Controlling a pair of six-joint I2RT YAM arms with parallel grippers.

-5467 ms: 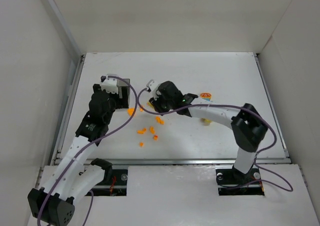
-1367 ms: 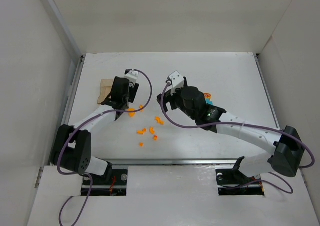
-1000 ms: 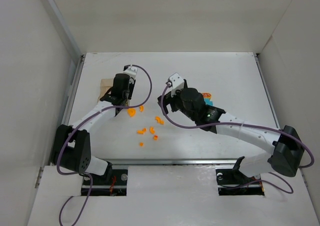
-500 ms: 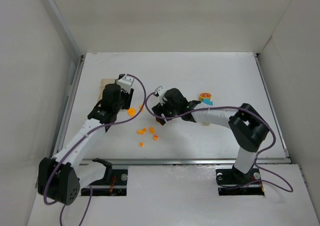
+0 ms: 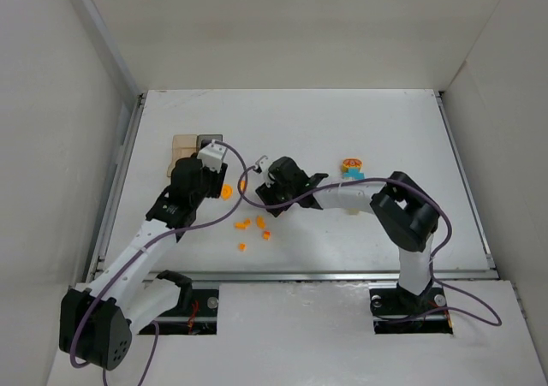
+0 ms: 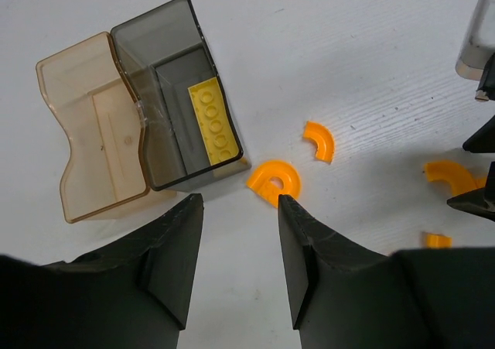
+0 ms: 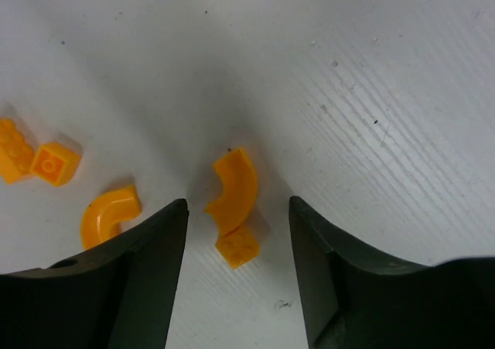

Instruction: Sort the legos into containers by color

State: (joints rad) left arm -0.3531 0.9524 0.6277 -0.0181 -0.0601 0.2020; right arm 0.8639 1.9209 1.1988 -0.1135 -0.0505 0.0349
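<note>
The two joined containers stand at the back left: a tan one (image 6: 93, 124) and a dark grey one (image 6: 174, 94) holding a yellow ridged plate (image 6: 213, 121). My left gripper (image 6: 238, 210) is open and empty, just short of an orange half-round lego (image 6: 274, 183); a curved orange piece (image 6: 319, 140) lies beyond. My right gripper (image 7: 237, 210) is open, low over the table, its jaws either side of a curved orange lego (image 7: 236, 186) that touches a small orange block (image 7: 238, 247). From above, the left gripper (image 5: 212, 179) and right gripper (image 5: 267, 196) are close together.
More orange legos lie loose in front of the grippers (image 5: 242, 224), (image 5: 266, 234), (image 5: 241, 246). A small cluster of cyan, yellow and orange-red bricks (image 5: 352, 167) sits to the right. White walls enclose the table on three sides.
The left gripper has drawn back from the containers toward the orange half-round. The right gripper has swung left and down over the curved orange piece, and its jaws have widened.
</note>
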